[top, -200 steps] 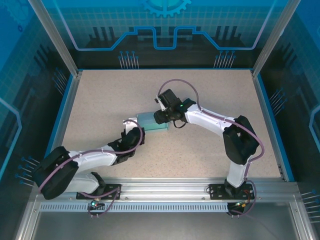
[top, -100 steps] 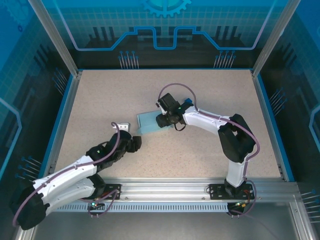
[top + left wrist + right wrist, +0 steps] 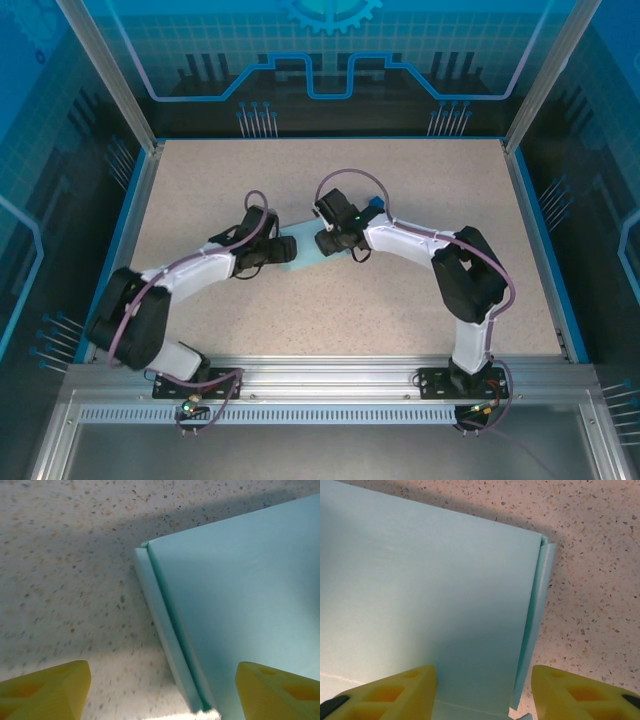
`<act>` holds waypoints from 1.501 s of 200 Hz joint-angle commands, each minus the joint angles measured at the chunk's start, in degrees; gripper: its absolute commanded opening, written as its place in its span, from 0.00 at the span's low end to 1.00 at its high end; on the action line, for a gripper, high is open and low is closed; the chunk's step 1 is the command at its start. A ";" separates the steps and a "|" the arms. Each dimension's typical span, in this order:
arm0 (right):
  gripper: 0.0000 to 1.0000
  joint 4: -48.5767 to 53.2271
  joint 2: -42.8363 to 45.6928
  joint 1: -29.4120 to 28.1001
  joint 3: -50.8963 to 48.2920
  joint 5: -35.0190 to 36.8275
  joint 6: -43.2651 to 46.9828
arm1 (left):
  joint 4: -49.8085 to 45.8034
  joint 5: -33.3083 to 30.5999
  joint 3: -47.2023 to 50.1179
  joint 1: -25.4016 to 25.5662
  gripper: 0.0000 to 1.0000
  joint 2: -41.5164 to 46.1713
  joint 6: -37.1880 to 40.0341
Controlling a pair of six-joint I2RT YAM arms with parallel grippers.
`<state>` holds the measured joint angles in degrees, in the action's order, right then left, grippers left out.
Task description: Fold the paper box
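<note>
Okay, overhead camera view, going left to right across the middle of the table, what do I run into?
left arm → left claw → paper box → right claw → right arm

The paper box (image 3: 303,249) lies flat on the table (image 3: 400,180), a little left of its middle and between the two arms' ends. The left gripper (image 3: 281,250) sits at the box's left end, the right gripper (image 3: 325,243) at its right end. In the left wrist view a corner of the box (image 3: 240,605) lies between the spread fingers (image 3: 45,690), with bare table to its left. In the right wrist view the box (image 3: 420,595) reaches under the left finger, its side flap (image 3: 535,615) standing nearer the right one.
</note>
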<state>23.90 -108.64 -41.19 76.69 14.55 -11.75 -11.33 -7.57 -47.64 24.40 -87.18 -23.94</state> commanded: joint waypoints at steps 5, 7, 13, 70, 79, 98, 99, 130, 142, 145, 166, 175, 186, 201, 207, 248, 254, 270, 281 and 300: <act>0.54 -0.38 -3.12 0.44 -0.91 0.84 3.17 | 1.36 1.46 -2.45 -0.70 0.78 -4.51 2.49; 0.54 -0.46 -3.26 0.46 -0.92 0.92 3.28 | 1.39 1.34 -2.35 -0.74 0.78 -4.67 2.50; 0.54 -0.56 -3.71 0.49 -0.99 1.03 3.60 | 1.60 1.16 -2.05 -0.68 0.78 -5.34 2.56; 0.54 0.71 -2.65 1.20 1.74 0.91 7.19 | 2.98 0.54 -1.33 -0.72 0.81 -2.37 3.22; 0.54 1.29 -1.74 1.19 2.44 0.75 7.58 | 2.94 0.26 -1.74 -0.77 0.82 -1.39 3.55; 0.55 2.24 1.09 1.16 3.12 -0.09 7.72 | 3.42 0.16 -2.41 -1.36 0.84 0.53 4.48; 0.55 2.27 1.25 1.18 3.12 -0.15 7.67 | 3.51 0.26 -2.44 -1.45 0.84 0.61 4.54; 0.56 1.88 7.96 1.67 -0.45 -4.67 5.49 | 3.49 8.38 -6.93 -5.12 0.87 -2.46 7.42; 0.56 1.68 10.56 2.09 -2.91 -6.53 4.00 | 2.22 12.28 -10.36 -6.35 0.87 -5.96 9.06; 0.56 1.68 11.16 2.28 -3.51 -7.03 3.59 | 2.07 12.90 -11.13 -6.52 0.87 -6.78 9.55; 0.59 2.36 15.29 3.28 -7.67 -8.56 1.97 | -0.93 15.68 -17.72 -7.57 0.87 -13.72 13.34; 0.60 2.75 17.23 3.48 -9.33 -8.62 1.82 | -2.29 16.74 -20.46 -7.87 0.87 -16.69 14.75; 0.61 3.36 19.18 3.79 -11.09 -8.37 1.55 | -5.13 18.92 -24.29 -8.39 0.87 -20.18 16.13; 0.61 4.25 21.65 4.54 -13.12 -8.46 1.08 | -9.37 22.22 -28.55 -8.67 0.86 -23.68 17.39; 0.61 4.57 22.46 5.15 -13.90 -9.41 0.78 | -10.46 23.84 -29.47 -8.67 0.86 -24.35 17.59; 0.63 3.25 26.60 12.62 -19.83 -23.90 -3.14 | -8.39 36.51 -24.20 -7.95 0.79 -20.05 14.34; 0.63 3.32 26.89 13.31 -20.52 -24.53 -3.43 | -7.35 37.35 -22.16 -7.61 0.78 -19.02 13.68; 0.64 2.79 26.98 15.33 -22.34 -27.20 -4.57 | -3.95 38.78 -16.70 -6.15 0.77 -15.82 11.00; 0.64 0.82 26.86 17.27 -24.30 -31.12 -6.11 | -1.79 39.82 -13.33 -4.58 0.76 -14.12 9.74; 0.64 -6.28 26.26 20.56 -29.18 -38.75 -11.18 | 0.14 38.76 -10.00 -2.81 0.76 -12.16 8.44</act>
<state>24.16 -82.46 -24.14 52.62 -12.53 -16.53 -14.70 27.40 -61.41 19.16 -102.69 -12.27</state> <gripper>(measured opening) 0.634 0.765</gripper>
